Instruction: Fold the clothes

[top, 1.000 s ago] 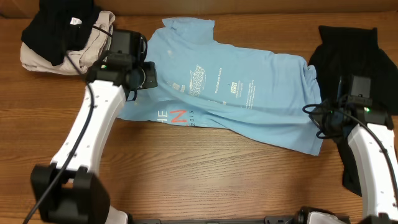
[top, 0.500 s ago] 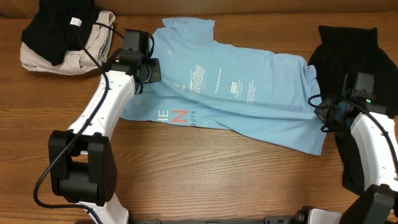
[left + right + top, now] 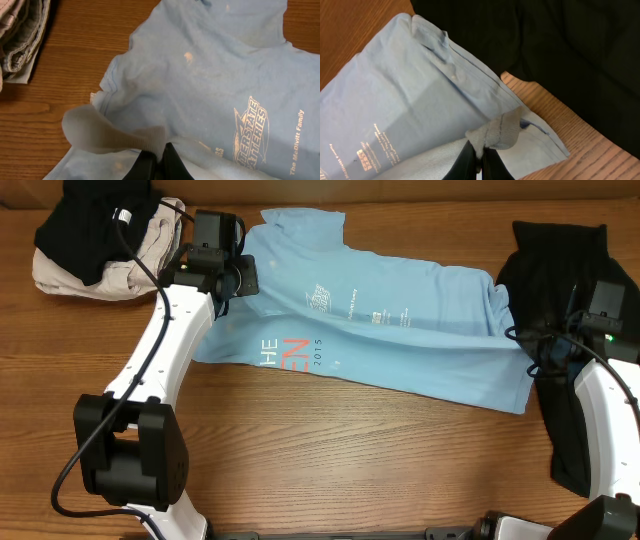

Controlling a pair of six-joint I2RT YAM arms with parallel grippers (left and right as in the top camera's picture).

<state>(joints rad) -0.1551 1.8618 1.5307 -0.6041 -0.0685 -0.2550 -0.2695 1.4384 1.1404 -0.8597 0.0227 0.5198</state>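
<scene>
The light-blue T-shirt (image 3: 400, 340) lies spread across the middle of the table, white print on its chest and red-and-white lettering (image 3: 285, 350) near its left end. My left gripper (image 3: 236, 280) is at the shirt's left end, shut on a pinched fold of the blue cloth (image 3: 120, 135), with its fingertips (image 3: 172, 159) pressed together. My right gripper (image 3: 537, 352) is at the shirt's right end, shut on a bunched bit of the shirt's edge (image 3: 500, 131). Between the two grips a long strip of the shirt is raised and pulled taut.
A black garment (image 3: 556, 260) lies at the right, partly under the right arm; it fills the upper right of the right wrist view (image 3: 560, 50). A black garment (image 3: 85, 225) sits on a beige one (image 3: 135, 268) at the back left.
Both grippers have moved toward the back of the table and slightly apart, carrying the shirt's edge with them. The cloth is stretched tighter, and the hem lettering now shows more fully.
</scene>
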